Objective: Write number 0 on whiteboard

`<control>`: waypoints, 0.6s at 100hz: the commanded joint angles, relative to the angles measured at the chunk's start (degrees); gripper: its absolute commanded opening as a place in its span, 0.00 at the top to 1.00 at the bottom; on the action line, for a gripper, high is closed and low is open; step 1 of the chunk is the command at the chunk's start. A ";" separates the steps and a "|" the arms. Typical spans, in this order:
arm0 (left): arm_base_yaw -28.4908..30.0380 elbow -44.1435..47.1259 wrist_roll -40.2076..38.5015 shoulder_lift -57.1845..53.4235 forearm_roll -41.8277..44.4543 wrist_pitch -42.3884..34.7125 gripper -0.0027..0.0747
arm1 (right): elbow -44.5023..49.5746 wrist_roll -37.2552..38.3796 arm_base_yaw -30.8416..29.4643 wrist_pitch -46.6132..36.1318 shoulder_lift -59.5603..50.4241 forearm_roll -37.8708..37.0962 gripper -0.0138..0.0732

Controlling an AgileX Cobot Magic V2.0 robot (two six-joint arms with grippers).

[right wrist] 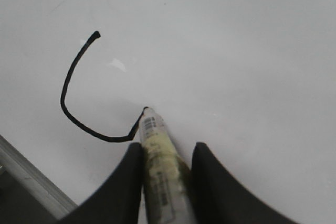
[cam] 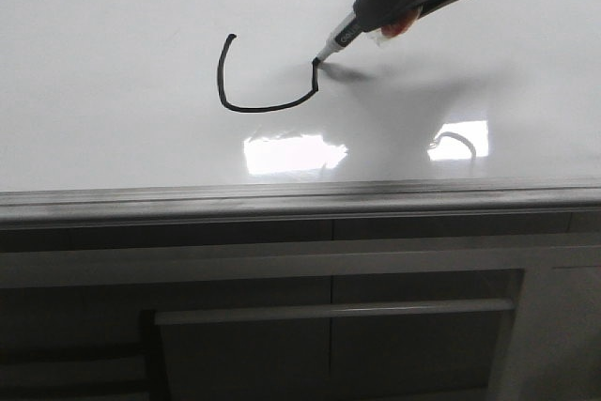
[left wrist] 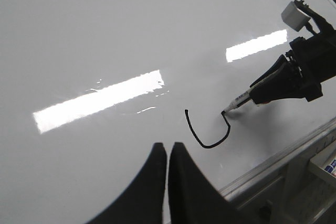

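Note:
The whiteboard [cam: 113, 63] is glossy white. On it is part of the number 0 [cam: 268, 107]: a thin black U-shaped stroke, open at the top. My right gripper [cam: 392, 18] is shut on a marker [cam: 340, 41], whose tip touches the board at the stroke's right end. In the right wrist view the marker [right wrist: 152, 127] sits between the fingers of the right gripper [right wrist: 165, 153], with the stroke [right wrist: 62, 98] beside it. My left gripper [left wrist: 167, 148] is shut and empty above the board, away from the stroke [left wrist: 210, 146]. The left gripper is out of the front view.
A grey metal edge strip [cam: 300, 199] runs along the board's near side. Below it are dark grey panels with a bar [cam: 329, 312]. Bright rectangular glare [cam: 291, 152] lies on the board near the stroke. The right arm [left wrist: 304, 66] shows in the left wrist view.

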 commanded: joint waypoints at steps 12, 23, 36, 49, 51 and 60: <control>0.14 -1.35 -0.69 0.68 -0.07 -4.28 0.99 | -1.77 -0.24 -1.25 -6.84 -0.58 -1.97 0.90; 0.14 -1.35 -0.69 0.68 -0.07 -4.28 0.99 | -3.32 -0.24 -1.25 -6.07 -0.21 -1.97 0.90; 0.14 -1.35 -0.69 0.68 -0.07 -4.28 0.99 | -5.75 -0.24 -1.25 -4.21 1.13 -1.84 0.90; 0.14 -1.35 -0.69 0.68 -0.07 -4.28 0.99 | -7.17 -0.24 -1.14 -2.77 2.17 -1.84 0.90; 0.14 -1.35 -0.69 0.68 -0.07 -4.28 0.99 | -7.33 -0.24 -1.04 -2.77 2.26 -1.71 0.90; 0.14 -1.35 -0.69 0.68 -0.07 -4.28 0.99 | -8.13 -0.24 -0.28 -2.50 2.77 -1.71 0.90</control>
